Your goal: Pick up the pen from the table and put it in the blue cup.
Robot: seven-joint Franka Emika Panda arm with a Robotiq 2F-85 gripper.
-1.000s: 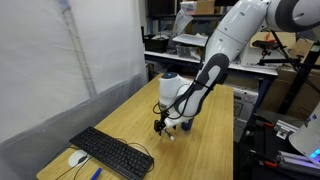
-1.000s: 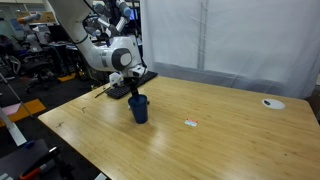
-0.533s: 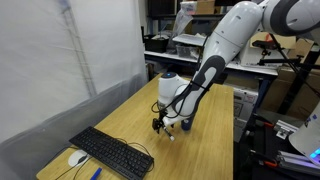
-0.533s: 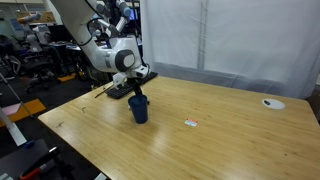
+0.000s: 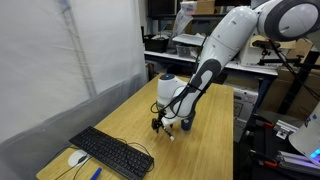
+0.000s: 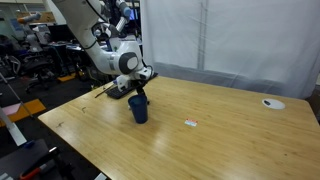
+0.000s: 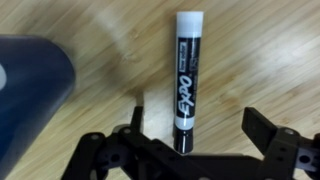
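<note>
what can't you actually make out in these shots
- Pen: wrist view, lower end hidden under the open gripper.
- Blue cup: wrist view, blurred and cut off by the left edge; its inside is unseen.
- Small pale item: exterior view, too small to identify.

This is a robotics lab. A large wooden table [image 5: 205, 140] fills the middle, and a white industrial robot arm [image 5: 225, 45] reaches over it. On the table's near corner lie a black keyboard [image 5: 112, 152] and a white cable grommet. A pale curtain [image 5: 60, 60] hangs along one side of the table as a screen. Beyond the table's far end, benches and shelves [image 5: 175, 45] carry equipment and a cardboard box [image 5: 205, 6]. In an exterior view, cluttered workstations [image 6: 40, 50] stand past the table.
</note>
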